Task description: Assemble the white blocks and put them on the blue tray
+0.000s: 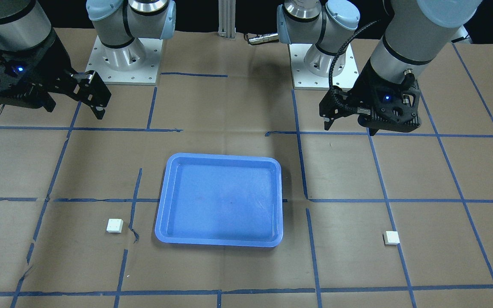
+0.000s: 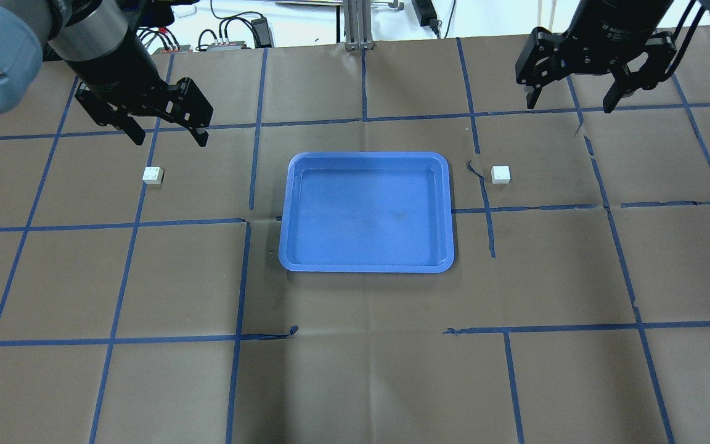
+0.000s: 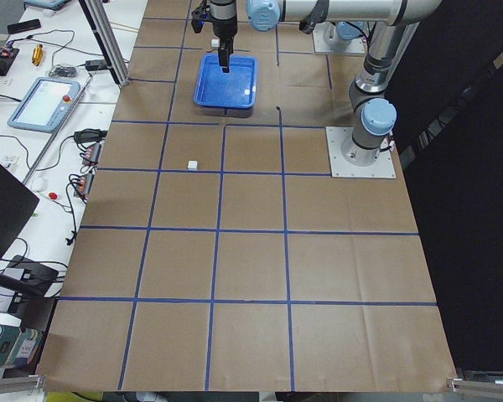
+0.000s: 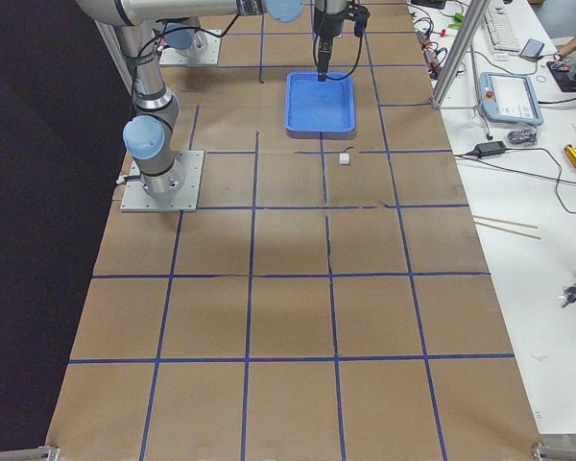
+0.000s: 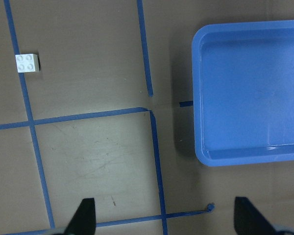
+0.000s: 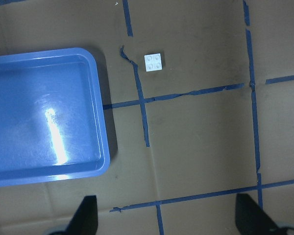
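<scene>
The empty blue tray (image 2: 367, 213) lies at the middle of the table. One white block (image 2: 153, 175) lies on the paper to its left, and a second white block (image 2: 501, 174) lies to its right. My left gripper (image 2: 171, 140) is open and empty, hovering high up, nearer my arm bases than the left block. My right gripper (image 2: 569, 103) is open and empty, hovering high up, nearer my arm bases than the right block. The left wrist view shows the left block (image 5: 27, 62) and the tray's rim (image 5: 198, 98). The right wrist view shows the right block (image 6: 153, 62) and the tray's rim (image 6: 105, 127).
Brown paper with a grid of blue tape lines (image 2: 250, 222) covers the table. The two arm bases (image 1: 122, 55) stand at the robot's side. A post (image 2: 355, 24) rises at the far edge. Cables and a teach pendant (image 3: 46, 100) lie on a side bench.
</scene>
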Tool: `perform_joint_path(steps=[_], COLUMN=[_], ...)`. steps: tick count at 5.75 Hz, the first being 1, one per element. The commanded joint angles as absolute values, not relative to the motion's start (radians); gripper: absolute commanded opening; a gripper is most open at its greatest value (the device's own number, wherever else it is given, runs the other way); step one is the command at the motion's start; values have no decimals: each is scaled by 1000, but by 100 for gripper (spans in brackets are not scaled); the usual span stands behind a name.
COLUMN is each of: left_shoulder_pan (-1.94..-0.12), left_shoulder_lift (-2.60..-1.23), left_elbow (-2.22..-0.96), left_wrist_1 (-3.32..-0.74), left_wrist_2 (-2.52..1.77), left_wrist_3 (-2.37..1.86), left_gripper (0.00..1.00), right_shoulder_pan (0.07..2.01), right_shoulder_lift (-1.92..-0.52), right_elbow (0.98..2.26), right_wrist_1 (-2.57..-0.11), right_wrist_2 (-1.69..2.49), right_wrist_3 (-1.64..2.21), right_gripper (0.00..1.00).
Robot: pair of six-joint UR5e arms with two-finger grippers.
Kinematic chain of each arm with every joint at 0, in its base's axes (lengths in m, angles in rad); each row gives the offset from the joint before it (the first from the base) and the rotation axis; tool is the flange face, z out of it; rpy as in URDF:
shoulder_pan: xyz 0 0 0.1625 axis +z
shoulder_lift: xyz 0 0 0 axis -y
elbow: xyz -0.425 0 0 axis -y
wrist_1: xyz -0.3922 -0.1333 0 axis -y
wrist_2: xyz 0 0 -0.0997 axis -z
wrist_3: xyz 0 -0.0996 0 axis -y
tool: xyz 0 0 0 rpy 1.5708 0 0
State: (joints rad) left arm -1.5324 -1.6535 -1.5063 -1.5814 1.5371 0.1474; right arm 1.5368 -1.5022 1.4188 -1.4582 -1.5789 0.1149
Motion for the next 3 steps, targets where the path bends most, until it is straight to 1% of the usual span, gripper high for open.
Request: perform_joint_path(steps=[1, 3], left_shoulder_pan=[-1531, -1523], left_shoulder_lift=[-1649, -1646], left_elbow=[-1508, -1509], left_wrist_1=[-1582, -1582], left_wrist_2=[1539, 1534], left_wrist_3=[156, 170], left_gripper=[99, 99], right_shoulder_pan=[1563, 1568], right_shoulder_lift=[-1508, -1506], right_elbow=[1417, 1417], right_wrist_1=[-1390, -1399], right_wrist_2=[-1539, -1545], right_wrist_3=[118, 120], right_gripper=[100, 100])
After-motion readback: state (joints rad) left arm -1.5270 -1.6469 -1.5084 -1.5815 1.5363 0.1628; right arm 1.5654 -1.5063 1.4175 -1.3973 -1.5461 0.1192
